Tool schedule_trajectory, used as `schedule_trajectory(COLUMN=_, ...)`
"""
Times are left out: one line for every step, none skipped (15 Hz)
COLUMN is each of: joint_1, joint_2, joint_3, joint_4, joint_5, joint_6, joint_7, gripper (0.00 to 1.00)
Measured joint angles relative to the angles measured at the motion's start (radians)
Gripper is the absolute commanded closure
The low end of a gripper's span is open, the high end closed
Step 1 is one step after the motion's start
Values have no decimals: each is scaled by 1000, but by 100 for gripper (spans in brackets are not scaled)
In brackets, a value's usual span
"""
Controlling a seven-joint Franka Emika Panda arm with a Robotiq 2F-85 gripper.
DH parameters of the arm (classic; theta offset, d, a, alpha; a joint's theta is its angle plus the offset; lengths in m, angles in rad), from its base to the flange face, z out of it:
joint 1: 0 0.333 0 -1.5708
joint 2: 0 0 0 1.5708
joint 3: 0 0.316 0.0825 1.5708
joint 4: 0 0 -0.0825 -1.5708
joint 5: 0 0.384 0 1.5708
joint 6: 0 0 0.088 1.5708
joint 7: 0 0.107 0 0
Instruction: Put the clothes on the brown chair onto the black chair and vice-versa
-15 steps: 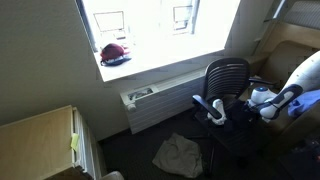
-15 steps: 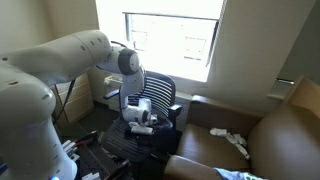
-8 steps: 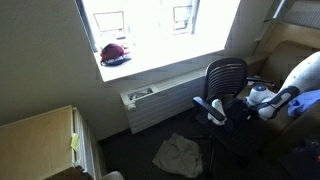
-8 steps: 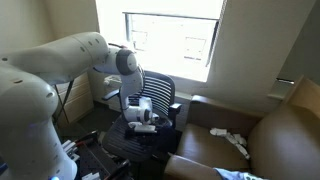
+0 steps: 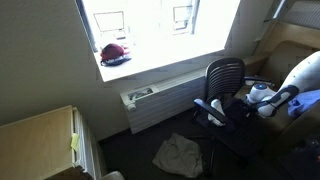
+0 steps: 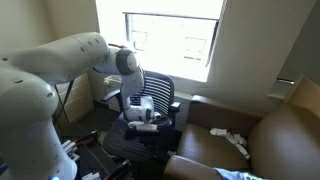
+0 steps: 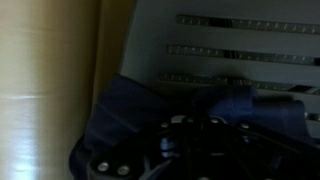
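Observation:
My gripper point(image 6: 143, 120) is down on the seat of the black chair point(image 6: 160, 97), which has a mesh back point(image 5: 226, 78). In the wrist view the gripper point(image 7: 200, 132) is shut, with folds of the dark navy piece point(image 7: 130, 112) bunched around its fingers. Low over the same seat, the gripper point(image 5: 262, 100) also shows in an exterior view. The brown chair point(image 6: 285, 135) stands beside the black one, and a small white piece point(image 6: 230, 139) lies on its seat. On the floor in front of the black chair lies a grey-beige piece point(image 5: 180, 153).
A red and dark cap point(image 5: 114, 53) sits on the window sill above a radiator point(image 5: 160, 100). A pale wooden cabinet point(image 5: 40, 135) stands at the near corner. The robot's white arm point(image 6: 50, 70) fills the side of an exterior view.
The jaws have closed from wide open to shut on the cloth. The arm has stayed over the black chair's seat.

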Motion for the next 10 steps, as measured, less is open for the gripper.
schedule_trajectory(joint_1=-2, joint_2=-7, joint_3=0, joint_4=0, joint_5=4, joint_6=14, joint_7=0, gripper=99)
schedule_trajectory(joint_1=-4, joint_2=-17, joint_3=-1, joint_4=-1, joint_5=8, joint_6=31, joint_7=0, gripper=99)
schedule_trajectory(joint_1=-6, joint_2=-33, joint_3=-3, joint_4=-4, joint_5=13, joint_6=47, joint_7=0, gripper=99)
schedule_trajectory(joint_1=-5, joint_2=-56, joint_3=-11, joint_4=-12, joint_5=17, joint_6=72, joint_7=3, gripper=99)
schedule_trajectory(joint_1=2, joint_2=-85, joint_3=-29, joint_4=-29, joint_5=17, joint_6=114, joint_7=13, gripper=99)
schedule_trajectory(joint_1=20, joint_2=-122, joint_3=-65, joint_4=-55, joint_5=17, joint_6=163, joint_7=31, gripper=99)
schedule_trajectory(joint_1=54, joint_2=-160, joint_3=-120, joint_4=-85, joint_5=17, joint_6=208, joint_7=55, gripper=99)
schedule_trajectory(joint_1=96, joint_2=-195, joint_3=-184, joint_4=-117, joint_5=19, joint_6=246, joint_7=74, gripper=99)
schedule_trajectory(joint_1=143, joint_2=-226, joint_3=-253, joint_4=-149, joint_5=22, joint_6=279, joint_7=91, gripper=99)
schedule_trajectory(joint_1=195, joint_2=-253, joint_3=-320, joint_4=-184, joint_5=30, joint_6=310, joint_7=104, gripper=99)
